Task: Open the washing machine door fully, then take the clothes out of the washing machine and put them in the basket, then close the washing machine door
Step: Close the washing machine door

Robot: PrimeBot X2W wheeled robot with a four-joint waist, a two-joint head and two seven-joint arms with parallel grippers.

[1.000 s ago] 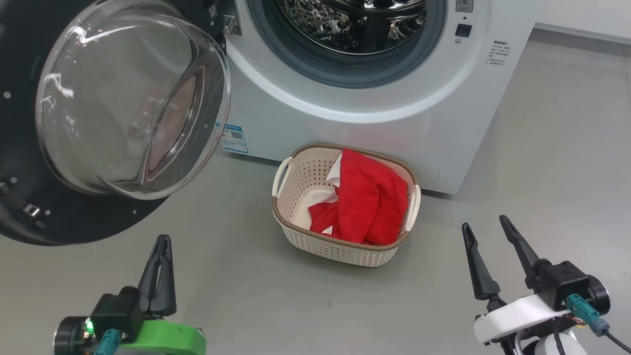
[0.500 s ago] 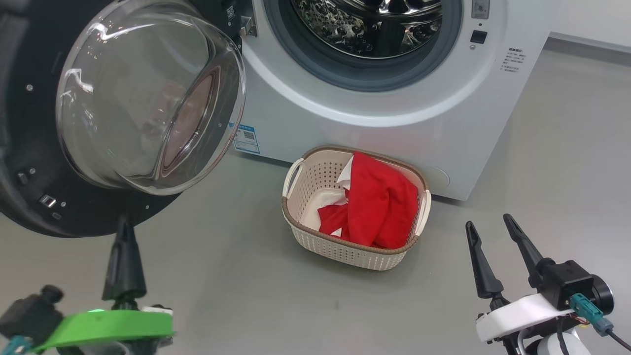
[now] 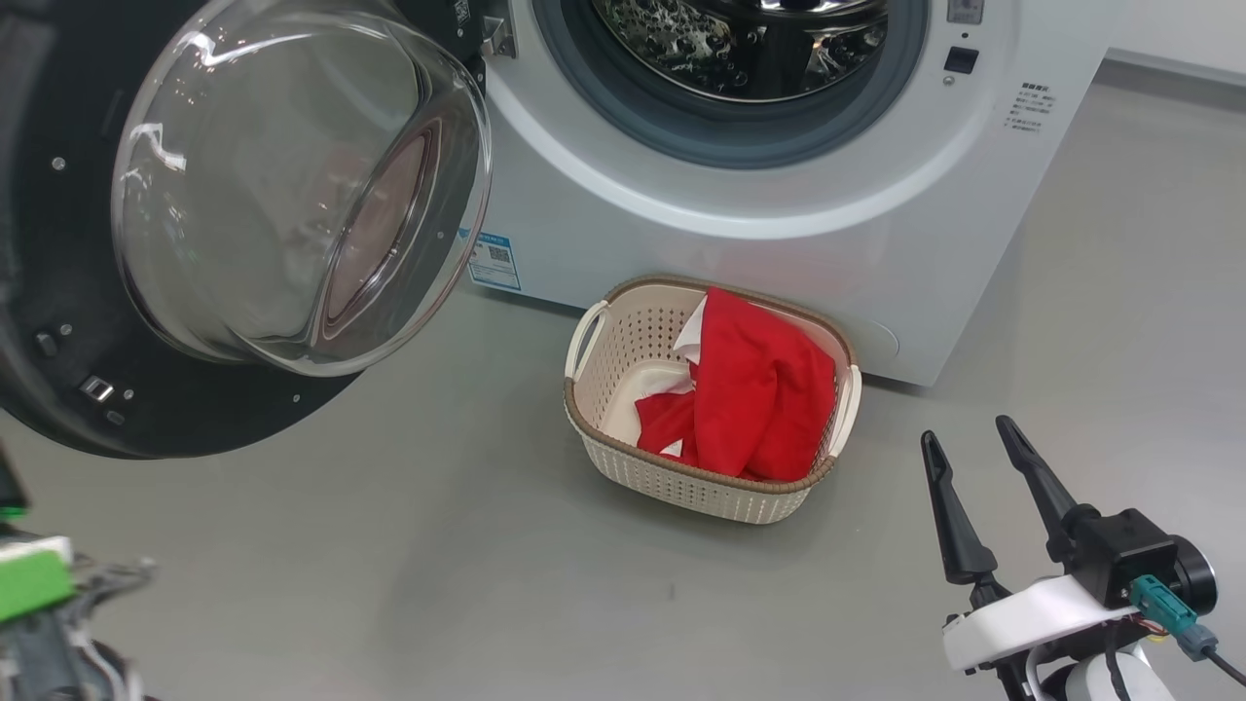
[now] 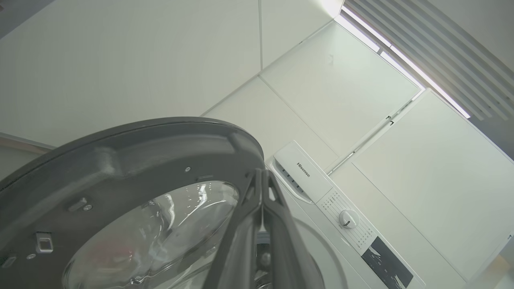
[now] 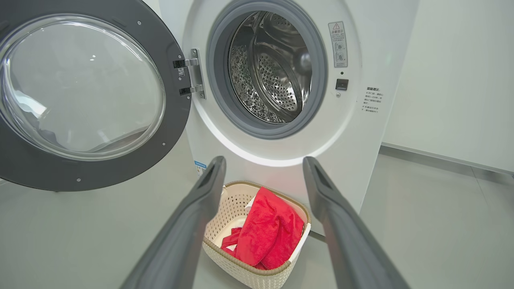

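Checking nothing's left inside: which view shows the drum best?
Right wrist view: looks straight into the drum, bare metal, no cloth seen. Head view crops it at the top edge. Left wrist view: the left gripper hides most of it.

We see bright, even white indoor light, which in the left wrist view comes from a long glowing ceiling strip (image 4: 401, 64) that burns out at its upper end. White glare streaks the bulging clear glass bowl of the round black-rimmed door (image 3: 292, 185), and the small cream perforated plastic basket (image 3: 681, 487) casts only a faint, soft shadow on the grey floor (image 3: 467, 565). We find the head view sharp except for the smeared green and white arm part (image 3: 34, 584) at its lower left, while both wrist views bend straight lines near their edges.
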